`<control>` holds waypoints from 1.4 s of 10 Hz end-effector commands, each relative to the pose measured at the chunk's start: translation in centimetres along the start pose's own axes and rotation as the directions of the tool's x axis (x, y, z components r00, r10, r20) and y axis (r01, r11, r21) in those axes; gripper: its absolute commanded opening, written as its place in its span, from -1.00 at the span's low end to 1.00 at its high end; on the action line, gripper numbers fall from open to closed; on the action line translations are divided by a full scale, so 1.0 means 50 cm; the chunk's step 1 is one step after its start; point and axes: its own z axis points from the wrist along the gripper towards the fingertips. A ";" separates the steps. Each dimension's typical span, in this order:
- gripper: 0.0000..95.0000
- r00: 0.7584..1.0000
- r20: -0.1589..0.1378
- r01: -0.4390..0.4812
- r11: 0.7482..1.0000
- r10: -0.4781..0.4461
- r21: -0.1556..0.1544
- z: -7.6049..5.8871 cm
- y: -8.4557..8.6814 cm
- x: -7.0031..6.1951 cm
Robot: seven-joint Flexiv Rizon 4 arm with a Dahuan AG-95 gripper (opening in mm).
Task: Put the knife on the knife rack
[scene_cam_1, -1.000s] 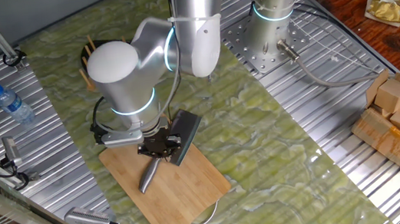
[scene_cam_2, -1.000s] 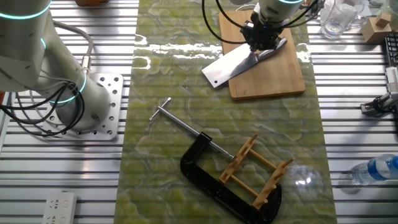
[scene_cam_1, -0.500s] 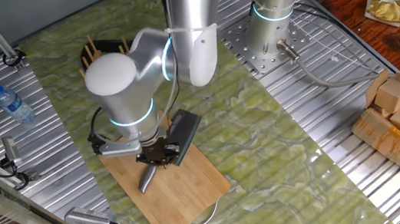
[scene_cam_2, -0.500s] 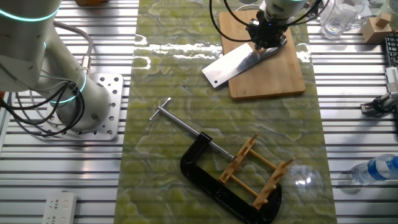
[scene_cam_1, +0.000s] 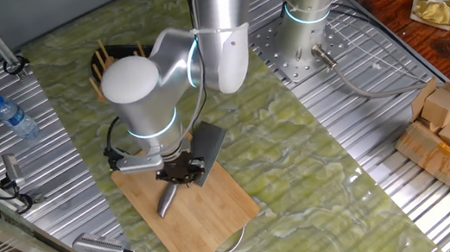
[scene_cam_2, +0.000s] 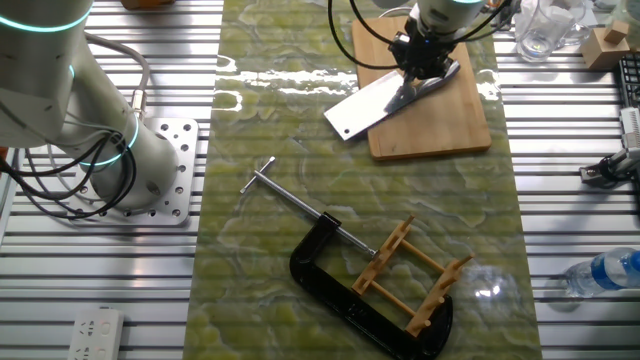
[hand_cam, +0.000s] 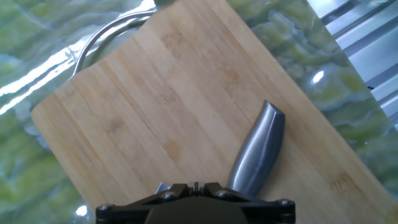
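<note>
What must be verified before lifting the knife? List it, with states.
1. End effector positioned over the knife where handle meets blade: ok.
2. Fingers closed on the handle: cannot tell, the hand view hides them.
3. Knife lying on the cutting board, blade overhanging its edge: ok.
4. Knife rack free of other items: ok.
5. Rack held in the black C-clamp: ok.

Black clamp (scene_cam_2: 340, 290) crowds the knife rack (scene_cam_2: 412, 275) (the rack sits in its jaws)
</note>
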 end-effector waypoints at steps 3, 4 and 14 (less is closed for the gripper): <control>-1.00 1.000 0.000 0.014 1.000 -0.014 -0.001 -0.004 0.007 0.014; -1.00 1.000 0.000 0.018 1.000 -0.018 -0.001 -0.004 0.011 0.019; -1.00 1.000 0.011 -0.018 0.994 0.019 -0.105 -0.033 0.029 0.039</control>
